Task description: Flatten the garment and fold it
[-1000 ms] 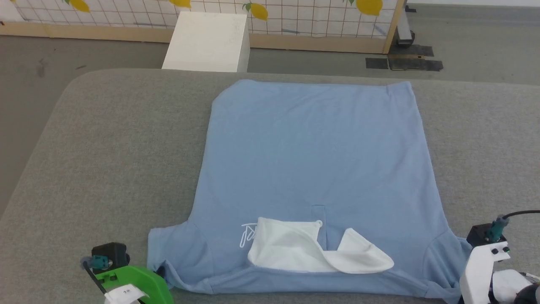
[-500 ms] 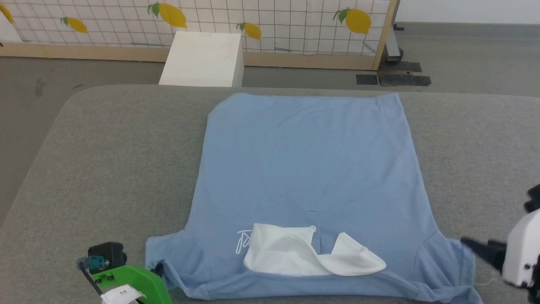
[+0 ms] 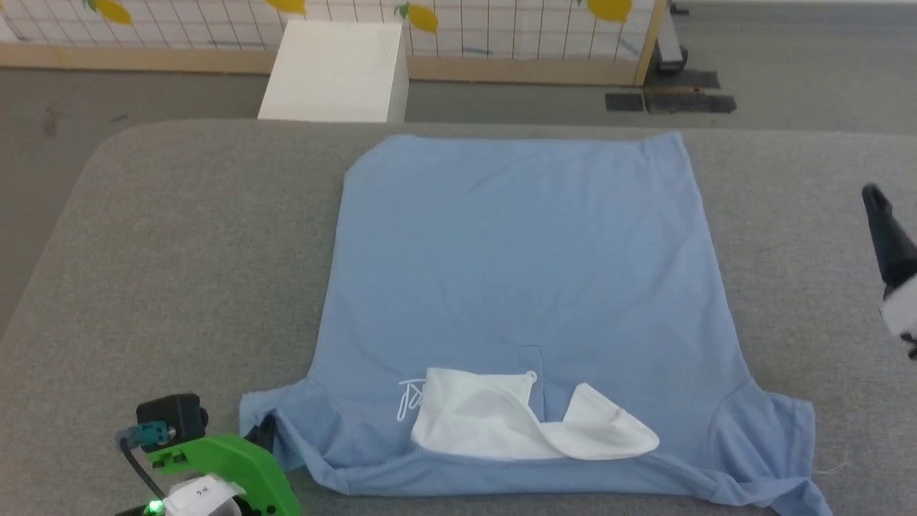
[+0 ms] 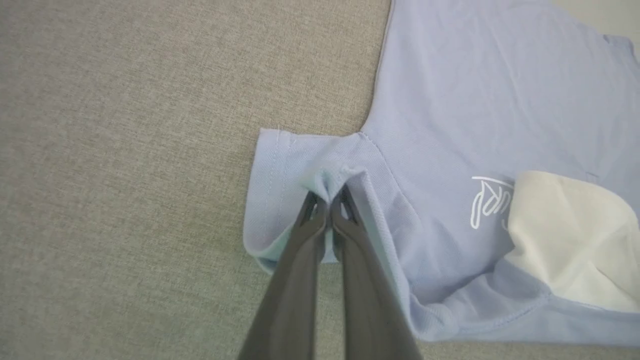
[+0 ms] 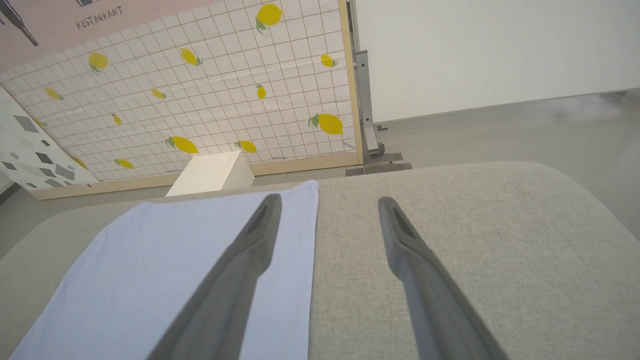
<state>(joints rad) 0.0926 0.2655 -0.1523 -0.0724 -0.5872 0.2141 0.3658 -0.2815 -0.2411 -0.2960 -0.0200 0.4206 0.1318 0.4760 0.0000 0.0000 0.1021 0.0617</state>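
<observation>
The garment (image 3: 523, 272), a light-blue top, lies spread nearly flat on the grey table (image 3: 179, 251). Its white collar part (image 3: 501, 423) and small white script logo (image 3: 410, 403) sit at the near edge. My left gripper (image 4: 327, 202) is shut on a pinched fold of the garment's left sleeve (image 4: 280, 165); in the head view that gripper (image 3: 262, 434) sits at the lower left under its green body. My right gripper (image 5: 330, 201) hangs open and empty above the table, beside the garment's right edge (image 5: 305, 240). Its dark fingers (image 3: 887, 244) show at the head view's right edge.
Beyond the table's far rounded edge, a white box (image 3: 337, 68) stands on the floor before a lemon-patterned tiled panel (image 3: 501, 29) with a wooden frame. Bare grey table lies on both sides of the garment. The right sleeve (image 3: 777, 444) rests loose and slightly crumpled.
My right gripper opened, let go of the right sleeve and lifted away toward the far right. The left gripper stays shut on the left sleeve. The head camera shifted slightly.
</observation>
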